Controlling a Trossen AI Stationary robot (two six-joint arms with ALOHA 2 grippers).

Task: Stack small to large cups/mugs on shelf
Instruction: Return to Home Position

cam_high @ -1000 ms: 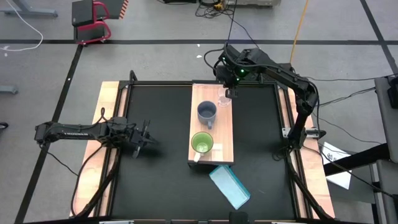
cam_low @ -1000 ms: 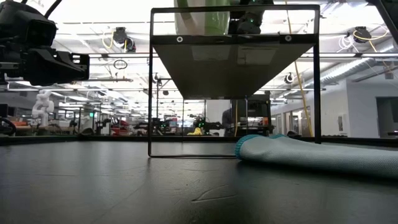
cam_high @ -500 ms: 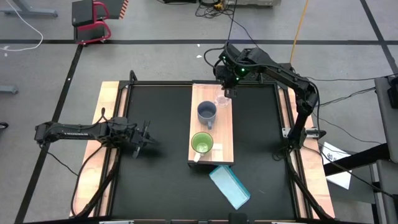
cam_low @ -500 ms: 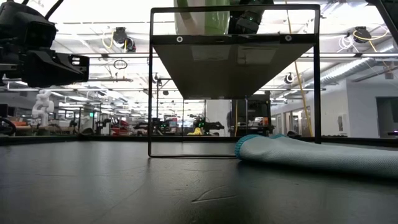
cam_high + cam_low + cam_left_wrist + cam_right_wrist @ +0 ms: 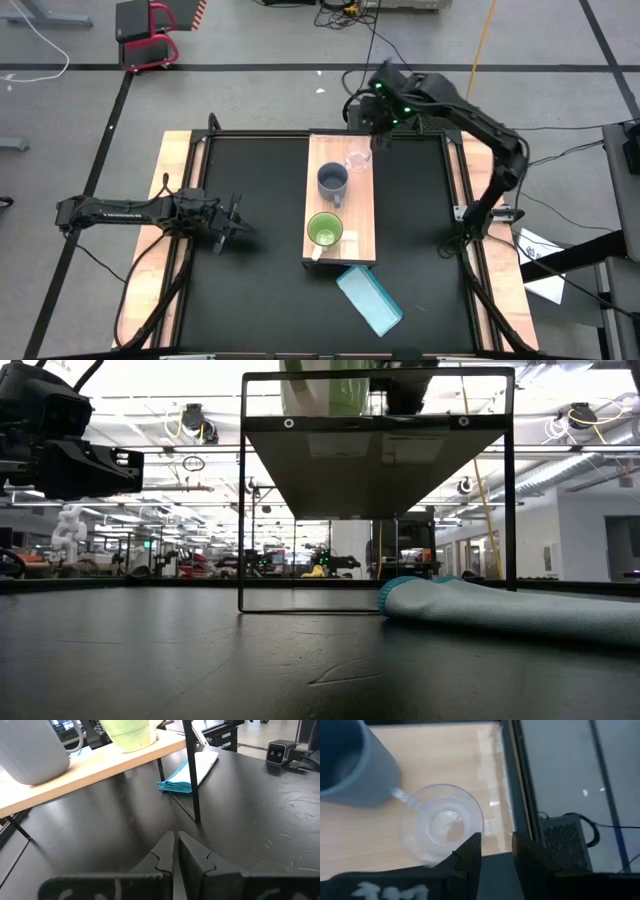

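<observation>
On the light-wood shelf (image 5: 340, 250) three vessels stand in a row. The clear glass cup (image 5: 358, 158) (image 5: 442, 825) is at the far end, the grey-blue mug (image 5: 332, 181) (image 5: 350, 765) in the middle, and the green mug (image 5: 324, 231) (image 5: 127, 732) at the near end. My right gripper (image 5: 374, 124) (image 5: 495, 851) hovers open, above and just beyond the glass cup, holding nothing. Low over the black mat, to the left of the shelf, my left gripper (image 5: 232, 222) (image 5: 175, 851) waits shut and empty.
A flat light-blue object (image 5: 370, 300) (image 5: 500, 605) lies on the mat by the shelf's near right corner. The shelf stands on thin black legs (image 5: 241, 510). Wooden strips (image 5: 175, 200) border the mat on the left and right. Bare mat lies on both sides of the shelf.
My right gripper has drawn back from the glass cup, rising and moving toward the table's far edge. The cup stays standing on the shelf's far end. My left arm has kept still.
</observation>
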